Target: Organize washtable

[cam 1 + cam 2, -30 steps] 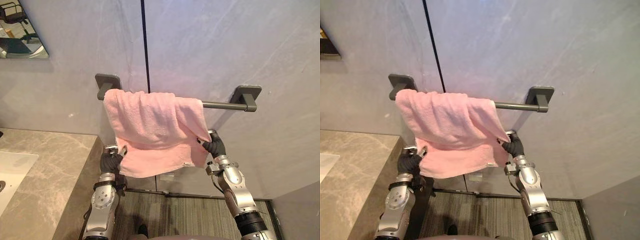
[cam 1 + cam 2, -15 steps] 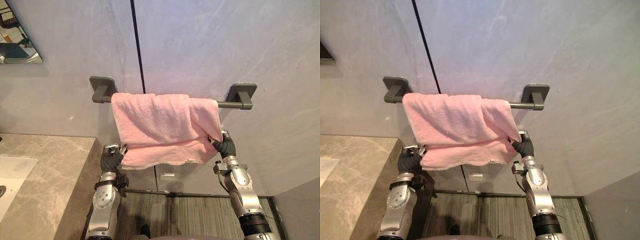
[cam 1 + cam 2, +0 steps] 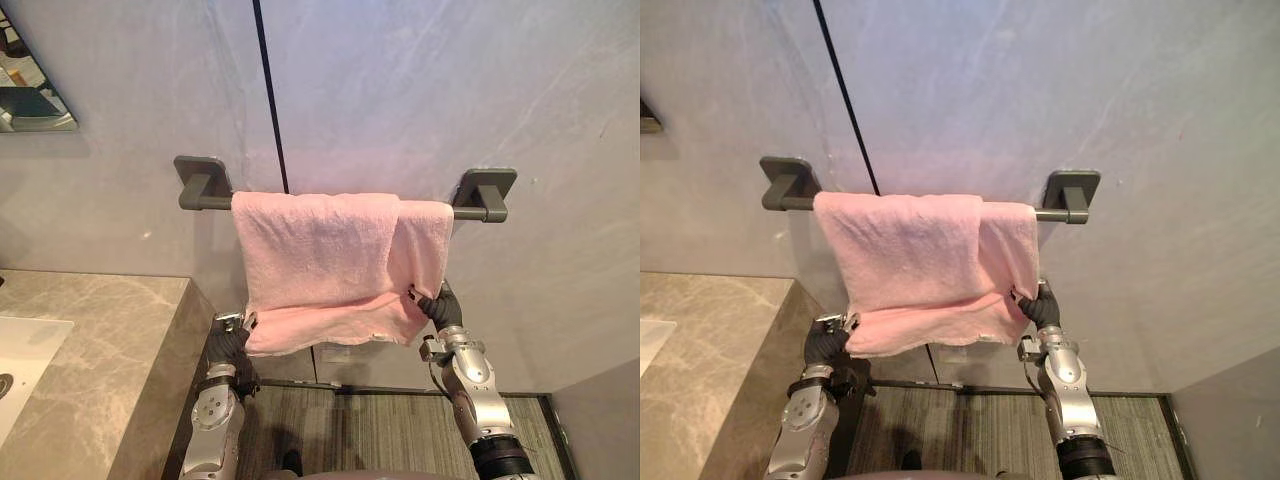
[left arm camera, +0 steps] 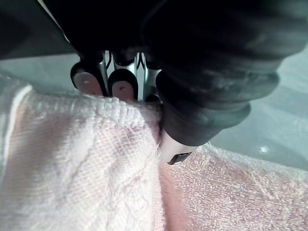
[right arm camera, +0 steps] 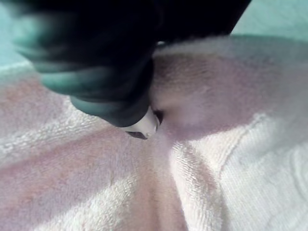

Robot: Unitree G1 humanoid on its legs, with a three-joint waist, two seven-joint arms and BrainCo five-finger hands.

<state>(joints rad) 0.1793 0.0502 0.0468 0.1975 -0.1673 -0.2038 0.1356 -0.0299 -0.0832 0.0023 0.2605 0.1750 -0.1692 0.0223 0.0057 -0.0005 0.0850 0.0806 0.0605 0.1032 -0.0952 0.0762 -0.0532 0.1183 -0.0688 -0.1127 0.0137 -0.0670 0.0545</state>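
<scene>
A pink towel (image 3: pixel 320 250) hangs folded over a dark grey towel bar (image 3: pixel 205 197) on the wall, covering most of it up to the right bracket (image 3: pixel 486 190). My left hand (image 3: pixel 229 344) pinches the towel's lower left corner, with the thumb (image 4: pixel 192 115) pressed on the cloth (image 4: pixel 72 168) and the fingertips behind its hem. At the lower right corner my right hand (image 3: pixel 440 307) is shut on the towel, its thumb (image 5: pixel 120 91) dug into the cloth (image 5: pixel 240 144). The lower edge is held pulled out between both hands.
A marble counter (image 3: pixel 110 350) with a white sink (image 3: pixel 20 360) lies at the lower left. A mirror (image 3: pixel 30 90) is at the upper left. The grey wall has a dark vertical seam (image 3: pixel 268 90). Striped floor (image 3: pixel 370 430) shows below the towel.
The towel has slid right along the bar and lies flatter, its right edge now near the right bracket. Both hands have sunk a little, still holding the corners.
</scene>
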